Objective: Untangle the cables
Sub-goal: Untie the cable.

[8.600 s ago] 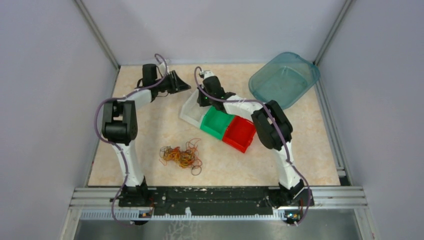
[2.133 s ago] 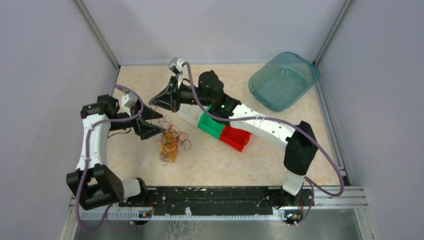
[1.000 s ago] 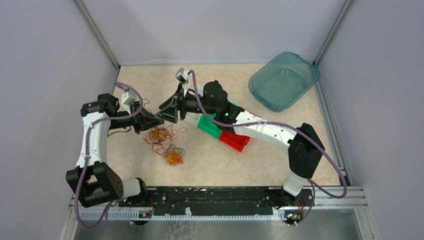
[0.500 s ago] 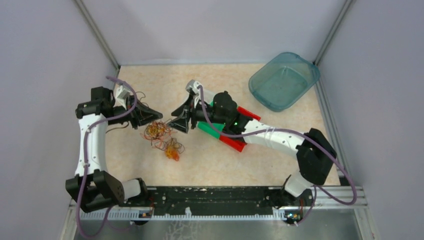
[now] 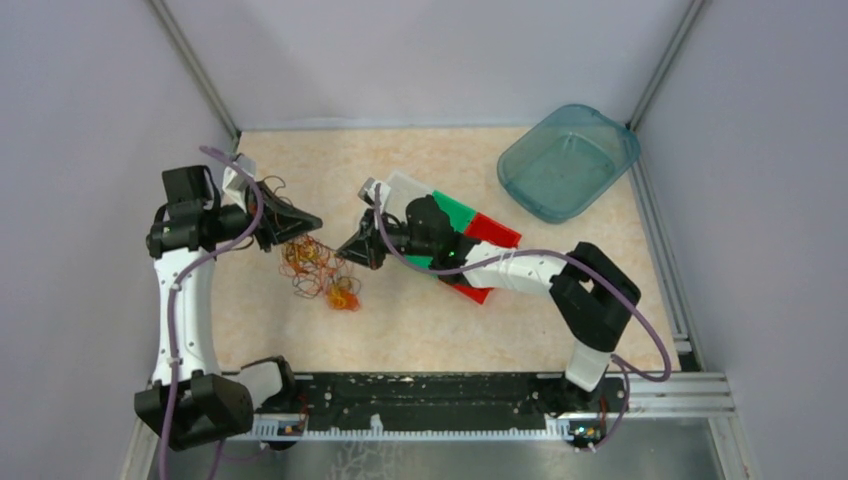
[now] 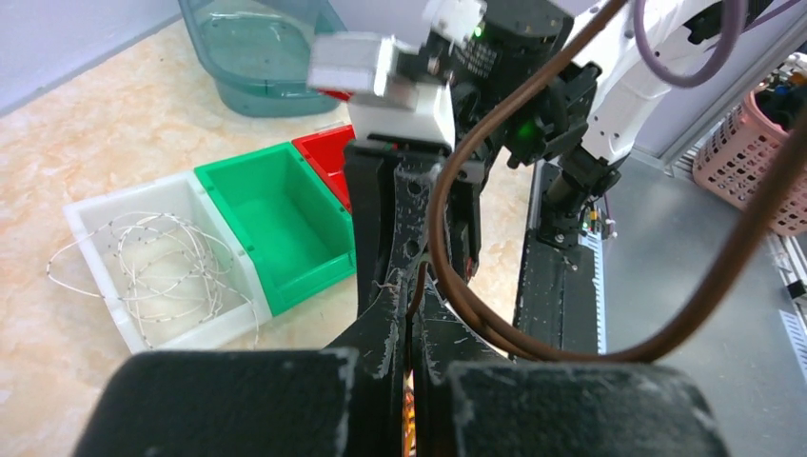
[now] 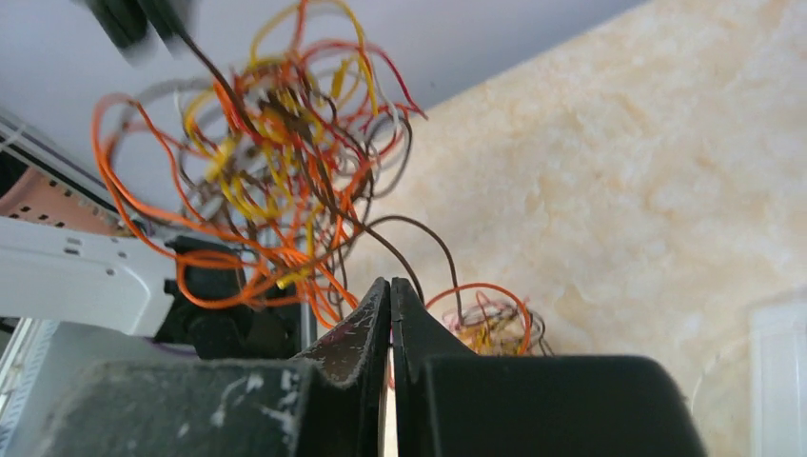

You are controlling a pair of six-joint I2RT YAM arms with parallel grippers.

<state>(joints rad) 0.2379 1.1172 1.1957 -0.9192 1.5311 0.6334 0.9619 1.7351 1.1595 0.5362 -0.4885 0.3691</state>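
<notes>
- A beige marbled tabletop (image 5: 450,320) is sitting between pale grey walls.
- The left gripper (image 5: 316,219) is pinching a brown strand, its jaws pressed together.
- The cables (image 5: 312,268) are hanging tangled between both grippers, over the tabletop's left half.
- The right gripper (image 5: 342,250) is clamping strands, jaws pressed together.

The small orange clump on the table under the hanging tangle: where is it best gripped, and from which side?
For the orange clump, probably its upright loop, from above: it arches clear of the table, while the rest lies low and knotted.
</notes>
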